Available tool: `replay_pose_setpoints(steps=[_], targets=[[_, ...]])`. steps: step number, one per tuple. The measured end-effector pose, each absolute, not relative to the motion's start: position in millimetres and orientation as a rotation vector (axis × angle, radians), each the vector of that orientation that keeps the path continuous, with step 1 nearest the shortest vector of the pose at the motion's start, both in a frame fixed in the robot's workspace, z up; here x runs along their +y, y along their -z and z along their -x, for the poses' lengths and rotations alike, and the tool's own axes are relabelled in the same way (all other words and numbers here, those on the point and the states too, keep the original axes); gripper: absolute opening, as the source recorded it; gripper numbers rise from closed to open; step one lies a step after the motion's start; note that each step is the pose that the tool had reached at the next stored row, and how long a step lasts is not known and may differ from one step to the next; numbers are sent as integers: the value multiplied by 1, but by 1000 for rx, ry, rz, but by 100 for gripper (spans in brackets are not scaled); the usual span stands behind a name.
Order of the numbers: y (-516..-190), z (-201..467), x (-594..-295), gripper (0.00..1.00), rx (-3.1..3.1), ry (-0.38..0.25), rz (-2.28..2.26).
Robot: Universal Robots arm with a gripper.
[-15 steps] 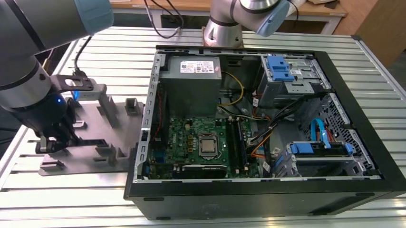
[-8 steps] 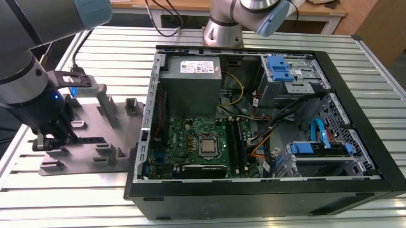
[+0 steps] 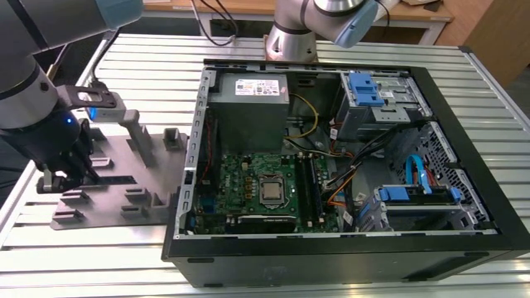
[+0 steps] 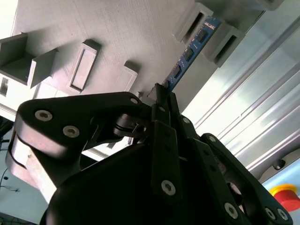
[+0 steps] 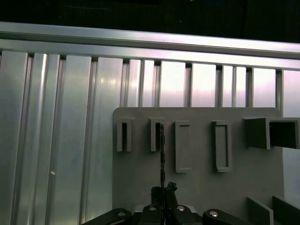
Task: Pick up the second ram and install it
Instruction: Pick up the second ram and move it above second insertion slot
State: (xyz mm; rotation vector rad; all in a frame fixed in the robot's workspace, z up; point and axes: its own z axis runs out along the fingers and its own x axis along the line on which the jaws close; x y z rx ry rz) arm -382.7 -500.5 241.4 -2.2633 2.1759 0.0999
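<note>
The gripper (image 4: 161, 96) is pinching the near end of the second ram (image 4: 190, 52), its two fingers pressing together on the stick's flat faces. The ram is held in the air above the grey tray (image 4: 117, 28). Its long axis is running straight away from the fingertips, and its far end is held above two slotted posts (image 4: 213, 33) near the tray's edge.

In the first wrist view the stick (image 5: 162, 154) is showing edge-on as a thin dark line, leading from the gripper (image 5: 164, 191) to one of the tray's rectangular slots (image 5: 156, 136). The ram is already lifted clear of its holder.

In the exterior view the arm is reaching down over the tray (image 3: 153, 183) at the exterior view's left, with the wrist pointing steeply downward. The ram (image 3: 118, 179) is extending from the fingers toward the exterior view's right. The open computer case (image 3: 331, 261) is lying that way, just beside the tray, with the green motherboard (image 3: 257, 186) facing upward inside it. Tray and case are both resting on the slatted aluminium table (image 3: 83, 273), so the stick's free end is pointing roughly toward the case where it is to be installed
</note>
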Motion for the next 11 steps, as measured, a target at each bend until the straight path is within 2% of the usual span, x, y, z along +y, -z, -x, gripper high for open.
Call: replay_pose_setpoints(steps=[11], targets=[[-256,383,-500,11,2176,-100,2263]])
